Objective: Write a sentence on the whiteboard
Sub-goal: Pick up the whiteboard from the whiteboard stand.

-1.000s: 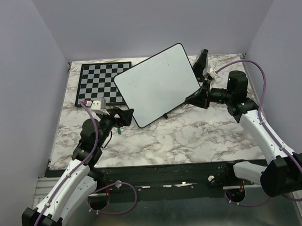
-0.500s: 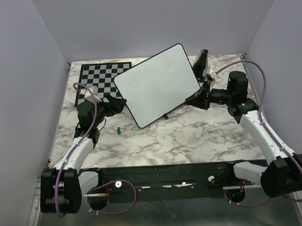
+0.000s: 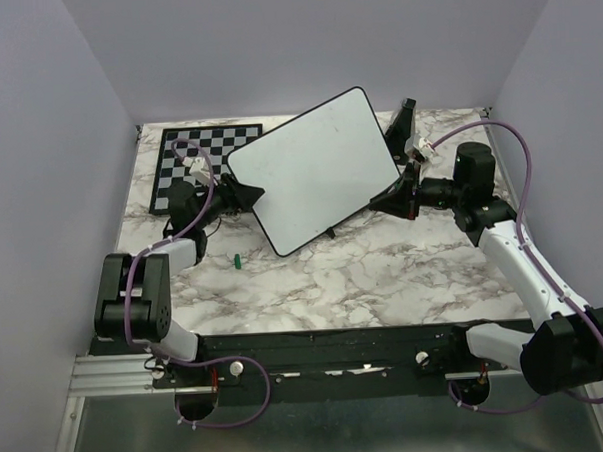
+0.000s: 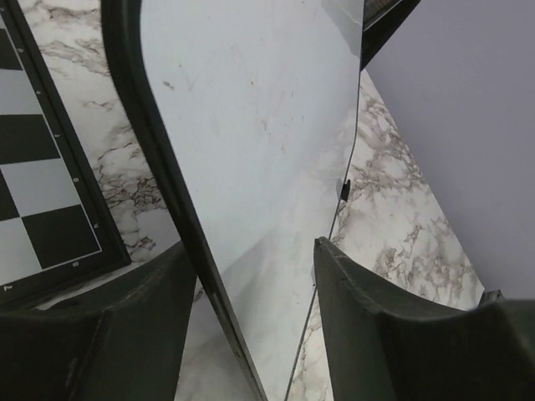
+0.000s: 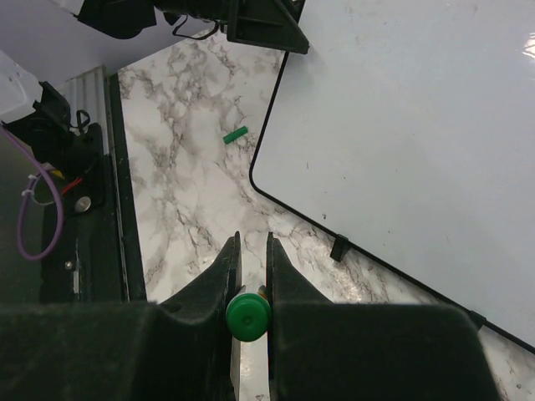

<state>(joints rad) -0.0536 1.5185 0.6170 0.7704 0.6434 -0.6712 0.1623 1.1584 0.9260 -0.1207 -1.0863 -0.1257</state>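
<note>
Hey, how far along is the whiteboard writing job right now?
Done: what looks like the green cap lies off on the table, and the right hand is shut on the green marker. In hand: the left hand straddles the whiteboard edge, jaws open, apparently to steady it. Left: all the writing; the board is blank and the marker is away from it.
</note>
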